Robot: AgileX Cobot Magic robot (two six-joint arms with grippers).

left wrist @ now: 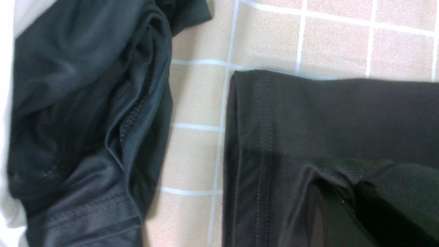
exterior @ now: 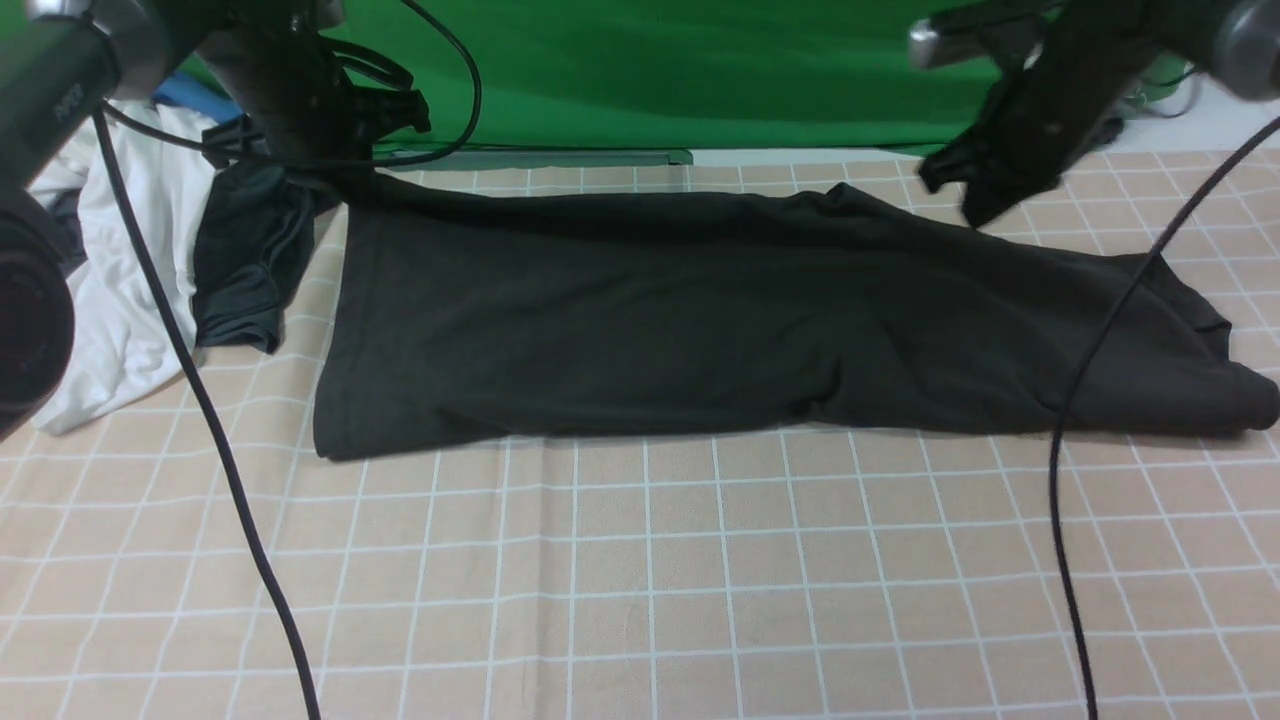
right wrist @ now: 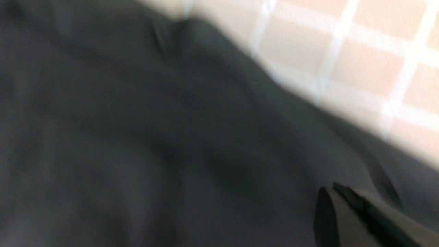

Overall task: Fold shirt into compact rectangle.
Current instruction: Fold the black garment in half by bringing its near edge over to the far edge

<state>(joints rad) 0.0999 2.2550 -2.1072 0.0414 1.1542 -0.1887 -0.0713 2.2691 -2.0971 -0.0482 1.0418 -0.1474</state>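
Front view: black shirt (exterior: pixel 700 320) lies folded into a long band.

The shirt (exterior: pixel 700 320), plain black, lies across the table (exterior: pixel 640 580) folded into one long band, stitched hem at the left, right end rumpled.

1. A tan cloth (exterior: pixel 640 580) with white lines in squares covers the table.
2. A white shirt (exterior: pixel 130 300) lies crumpled at the far left of the cloth.
3. A small dark grey garment (exterior: pixel 245 270), a bit shiny, lies bunched up just beside the white shirt, touching it.
4. A green curtain (exterior: pixel 680 70) hangs behind the table.
5. Something blue (exterior: pixel 195 98) peeks out behind the white shirt; I cannot tell what it is.
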